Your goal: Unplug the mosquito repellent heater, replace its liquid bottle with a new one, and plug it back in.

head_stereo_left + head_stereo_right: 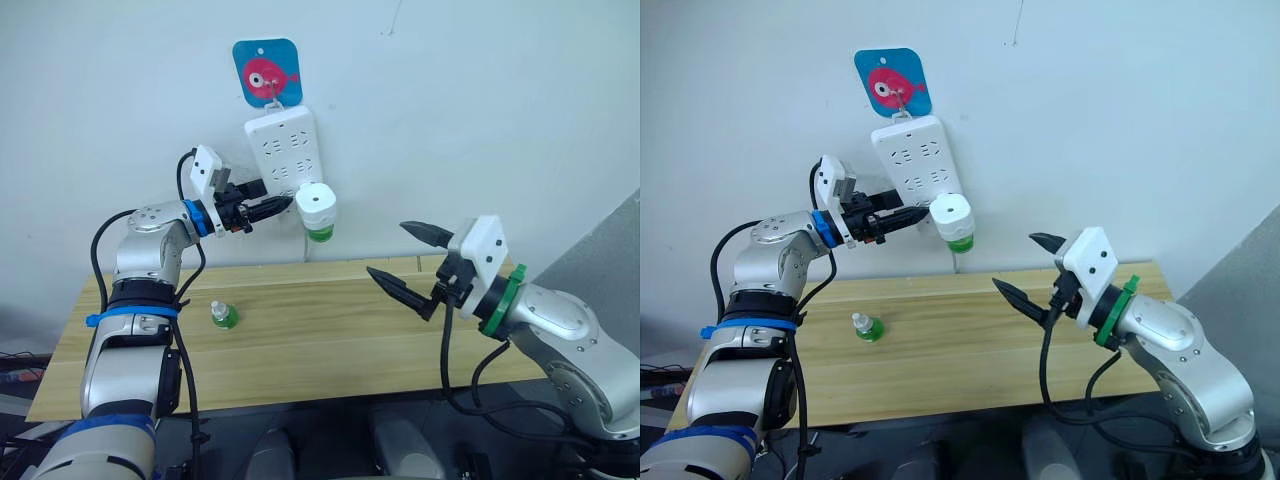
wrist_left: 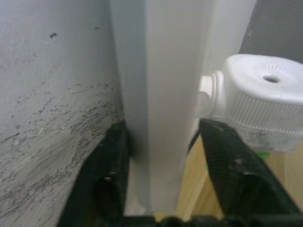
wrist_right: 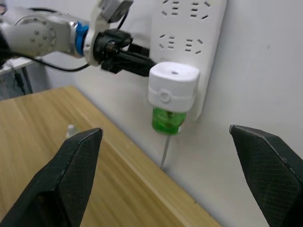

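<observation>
The white mosquito repellent heater sits plugged into the lower right of a white power strip on the wall. Its green liquid bottle hangs under it. My left gripper is at the strip's lower left edge, just left of the heater. In the left wrist view its fingers clamp the strip's edge, one behind it and one in front. A small green bottle with a white cap stands on the wooden table. My right gripper hangs open over the table, right of and below the heater.
The strip hangs from a blue card with a red fish. Its cable drops behind the table. A grey panel stands at the right. The table's middle, between the small bottle and my right gripper, is bare wood.
</observation>
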Robot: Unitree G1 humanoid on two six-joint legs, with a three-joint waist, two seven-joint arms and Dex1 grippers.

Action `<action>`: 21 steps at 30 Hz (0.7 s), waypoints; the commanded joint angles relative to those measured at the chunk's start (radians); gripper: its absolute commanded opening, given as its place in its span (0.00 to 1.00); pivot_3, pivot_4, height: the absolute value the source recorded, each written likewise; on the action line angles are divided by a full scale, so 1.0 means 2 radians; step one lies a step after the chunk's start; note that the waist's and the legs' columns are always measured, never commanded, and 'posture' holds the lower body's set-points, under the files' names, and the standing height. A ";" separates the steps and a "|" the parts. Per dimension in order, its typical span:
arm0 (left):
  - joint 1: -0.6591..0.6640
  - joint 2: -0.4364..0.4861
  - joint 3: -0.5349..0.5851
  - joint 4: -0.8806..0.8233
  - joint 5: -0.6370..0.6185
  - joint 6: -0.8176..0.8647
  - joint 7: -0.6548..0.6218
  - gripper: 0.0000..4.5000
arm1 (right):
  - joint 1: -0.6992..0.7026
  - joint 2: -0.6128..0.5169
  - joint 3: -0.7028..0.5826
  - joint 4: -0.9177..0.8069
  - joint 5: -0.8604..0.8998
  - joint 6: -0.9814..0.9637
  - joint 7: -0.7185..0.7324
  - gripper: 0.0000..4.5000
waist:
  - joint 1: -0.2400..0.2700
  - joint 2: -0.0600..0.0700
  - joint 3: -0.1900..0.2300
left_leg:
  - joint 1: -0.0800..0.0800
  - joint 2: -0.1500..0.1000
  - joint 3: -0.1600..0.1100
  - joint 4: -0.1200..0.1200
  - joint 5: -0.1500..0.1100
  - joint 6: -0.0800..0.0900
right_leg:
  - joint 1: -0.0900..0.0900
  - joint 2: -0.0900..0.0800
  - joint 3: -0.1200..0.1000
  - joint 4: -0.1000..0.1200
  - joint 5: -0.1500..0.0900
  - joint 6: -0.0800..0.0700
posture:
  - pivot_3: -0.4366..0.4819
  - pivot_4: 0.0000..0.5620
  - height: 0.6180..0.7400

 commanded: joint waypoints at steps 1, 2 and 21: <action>-0.015 0.003 -0.001 -0.024 -0.001 -0.001 -0.004 0.29 | -0.031 0.020 0.020 -0.024 -0.012 0.038 -0.051 1.00 | 0.001 0.000 0.000 | 0.000 0.000 0.000 0.000 0.000 0.000 | 0.000 0.000 0.000 0.000 0.000 0.000 | 0.22 0.32 0.97; -0.014 0.003 -0.001 -0.026 0.000 -0.001 -0.004 0.29 | -0.044 0.032 0.032 -0.021 -0.022 0.050 -0.071 1.00 | 0.001 0.000 0.000 | 0.000 0.000 0.000 0.000 0.000 0.000 | 0.000 0.000 0.000 0.000 0.000 0.000 | 0.22 0.32 0.97; 0.000 0.004 -0.007 -0.049 0.005 0.000 -0.003 0.29 | -0.181 0.206 0.113 0.154 -0.130 0.073 -0.181 1.00 | 0.001 0.000 0.000 | -0.001 0.000 -0.001 0.000 0.000 0.000 | -0.001 -0.001 -0.001 0.000 0.001 -0.001 | 0.23 0.30 0.97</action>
